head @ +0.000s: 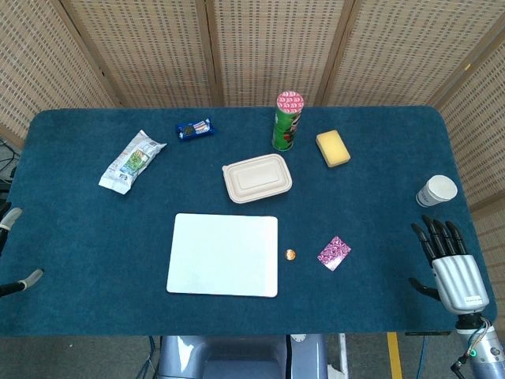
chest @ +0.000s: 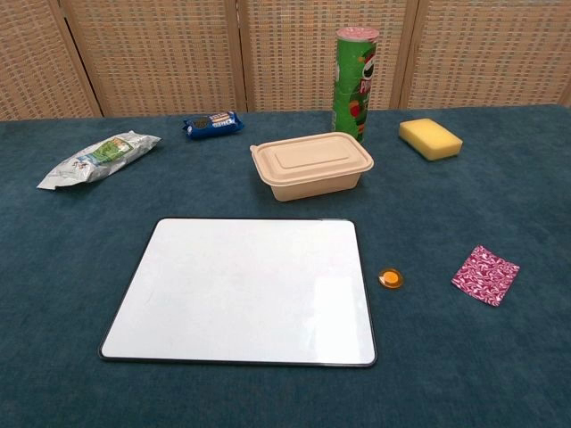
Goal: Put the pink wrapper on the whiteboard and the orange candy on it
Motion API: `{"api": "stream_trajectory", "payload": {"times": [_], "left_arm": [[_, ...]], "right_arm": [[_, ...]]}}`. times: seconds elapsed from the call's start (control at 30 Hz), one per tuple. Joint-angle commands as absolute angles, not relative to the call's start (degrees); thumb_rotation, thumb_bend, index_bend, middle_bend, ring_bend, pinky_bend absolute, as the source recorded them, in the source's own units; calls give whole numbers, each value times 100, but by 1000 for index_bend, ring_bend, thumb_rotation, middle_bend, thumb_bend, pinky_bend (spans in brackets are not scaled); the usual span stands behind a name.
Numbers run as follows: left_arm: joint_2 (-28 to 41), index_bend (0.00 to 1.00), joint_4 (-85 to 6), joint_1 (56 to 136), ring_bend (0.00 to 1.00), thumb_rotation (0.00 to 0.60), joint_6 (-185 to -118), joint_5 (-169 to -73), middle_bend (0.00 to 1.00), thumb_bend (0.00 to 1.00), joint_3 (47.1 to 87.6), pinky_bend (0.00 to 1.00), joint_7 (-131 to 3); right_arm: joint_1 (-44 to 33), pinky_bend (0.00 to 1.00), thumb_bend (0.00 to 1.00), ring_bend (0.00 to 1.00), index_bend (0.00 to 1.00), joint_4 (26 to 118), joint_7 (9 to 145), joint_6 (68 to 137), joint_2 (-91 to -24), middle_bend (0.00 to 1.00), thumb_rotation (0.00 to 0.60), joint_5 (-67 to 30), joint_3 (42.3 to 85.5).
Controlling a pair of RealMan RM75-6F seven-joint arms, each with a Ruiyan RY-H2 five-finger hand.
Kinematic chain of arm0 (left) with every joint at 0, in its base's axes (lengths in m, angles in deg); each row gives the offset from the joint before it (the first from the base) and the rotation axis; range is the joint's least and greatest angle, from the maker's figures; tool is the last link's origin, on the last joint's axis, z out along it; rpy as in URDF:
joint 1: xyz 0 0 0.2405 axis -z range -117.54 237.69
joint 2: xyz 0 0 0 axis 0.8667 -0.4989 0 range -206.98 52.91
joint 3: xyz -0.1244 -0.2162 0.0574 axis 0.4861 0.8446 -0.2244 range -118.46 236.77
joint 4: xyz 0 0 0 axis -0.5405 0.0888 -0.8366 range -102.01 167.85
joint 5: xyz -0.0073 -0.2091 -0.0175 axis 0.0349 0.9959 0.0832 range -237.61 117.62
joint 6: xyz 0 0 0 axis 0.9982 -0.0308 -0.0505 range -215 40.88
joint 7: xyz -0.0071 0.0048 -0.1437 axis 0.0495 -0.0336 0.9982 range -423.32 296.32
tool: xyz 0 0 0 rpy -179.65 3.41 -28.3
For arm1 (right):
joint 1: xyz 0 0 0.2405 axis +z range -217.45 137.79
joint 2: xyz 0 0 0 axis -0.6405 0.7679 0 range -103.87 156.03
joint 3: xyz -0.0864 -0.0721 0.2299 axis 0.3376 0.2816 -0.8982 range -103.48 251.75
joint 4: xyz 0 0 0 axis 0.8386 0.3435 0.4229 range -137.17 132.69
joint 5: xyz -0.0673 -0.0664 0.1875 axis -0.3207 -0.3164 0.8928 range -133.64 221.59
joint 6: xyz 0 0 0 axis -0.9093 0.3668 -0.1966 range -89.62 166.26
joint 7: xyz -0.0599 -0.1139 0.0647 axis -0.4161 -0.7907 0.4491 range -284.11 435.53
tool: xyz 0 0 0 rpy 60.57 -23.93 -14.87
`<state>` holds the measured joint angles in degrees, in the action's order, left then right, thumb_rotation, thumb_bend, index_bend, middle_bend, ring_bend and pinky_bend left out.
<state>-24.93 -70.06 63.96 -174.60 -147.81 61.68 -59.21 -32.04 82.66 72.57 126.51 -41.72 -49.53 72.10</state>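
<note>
Blue surface [head: 95,237] w/ whiteboard [head: 223,254] bare; pink wrapper [head: 334,253] & orange candy [head: 290,254] lie well left of right hand [head: 451,264] fingers, spread, empty. Left hand [head: 16,253] barely seen, state unclear.

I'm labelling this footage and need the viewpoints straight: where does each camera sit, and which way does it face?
Head view: high up, looking steeply down on the whole table; the right hand shows with fingers spread, holding nothing, and bits of the left hand show at the edge.
Chest view: lower, facing forward across the table toward the woven screens; no part of the robot shows.
Both share the whiteboard, orange candy, pink wrapper, lidded box and chip can.
</note>
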Motion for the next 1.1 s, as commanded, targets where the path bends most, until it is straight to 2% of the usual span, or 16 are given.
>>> {"api": "stream_trajectory", "payload": {"times": [0.03, 0.23, 0.47, 0.7, 1.1], "left_arm": [[-2495, 0, -7011, 6400, 0, 600, -17446, -14767, 0, 0, 6171, 0, -5931], [-2480, 0, -7000, 6426, 0, 600, -17428, -14711, 0, 0, 6211, 0, -5942], [-2466, 0, -6993, 6486, 0, 600, -17329, -14527, 0, 0, 6291, 0, -5977], [-2420, 0, -7080, 6516, 0, 600, -17278, -14378, 0, 0, 6337, 0, -6202], [-2316, 0, -7097, 6748, 0, 600, -16873, -14090, 0, 0, 6408, 0, -6592]], "right_arm": [[-3192, 0, 0, 0, 0, 8272, 7252, 12593, -4161, 0, 600, -4945, 7227], [-3034, 0, 0, 0, 0, 8342, 7307, 12262, -4107, 0, 600, -4974, 7272], [-2200, 0, 5, 0, 6, 8008, 7354, 11335, -4153, 0, 600, -5557, 7327], [-1212, 0, 105, 0, 137, 7564, 8128, 10219, -4263, 0, 600, -6129, 7572], [-414, 0, 156, 0, 210, 6288, 8210, 9711, -4998, 0, 600, -6540, 7741]]}}
